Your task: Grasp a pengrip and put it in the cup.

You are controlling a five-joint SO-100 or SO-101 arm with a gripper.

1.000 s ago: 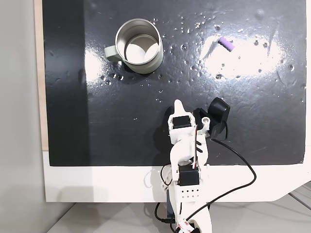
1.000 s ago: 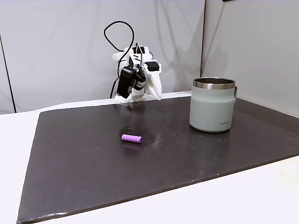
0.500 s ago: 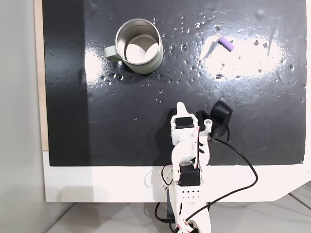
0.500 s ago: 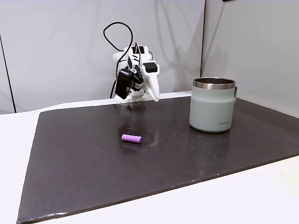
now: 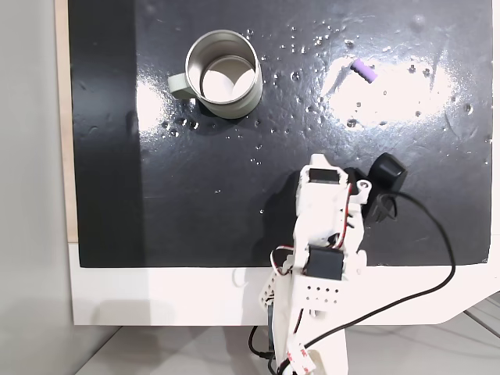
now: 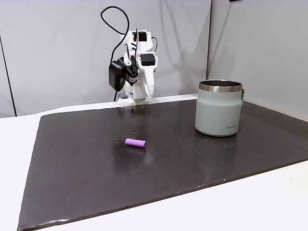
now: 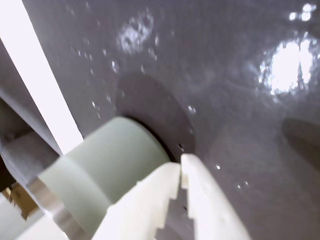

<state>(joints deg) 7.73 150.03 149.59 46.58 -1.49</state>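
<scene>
The lilac pengrip [image 5: 363, 70] lies on the black mat [image 5: 203, 180] at the upper right in a fixed view from above, and mid-mat [image 6: 135, 143] in the side fixed view. The pale green metal cup [image 5: 223, 74] stands upright at the upper left, handle to the left; from the side the cup [image 6: 219, 108] is on the right. My gripper [image 6: 146, 94] hangs point-down near the mat's far edge, shut and holding nothing, well apart from both. In the wrist view its white fingertips [image 7: 192, 172] are pressed together, with the cup [image 7: 107, 167] behind them.
The white arm [image 5: 324, 215] rises from the white table edge [image 5: 156, 293], its black cable [image 5: 437, 234] looping to the right. Glare patches mark the mat around the pengrip. A grey wall [image 6: 57, 48] stands behind the arm.
The arm has swung right in the view from above and lifted higher in the side view. The gripper stayed shut. Pengrip and cup have not moved.
</scene>
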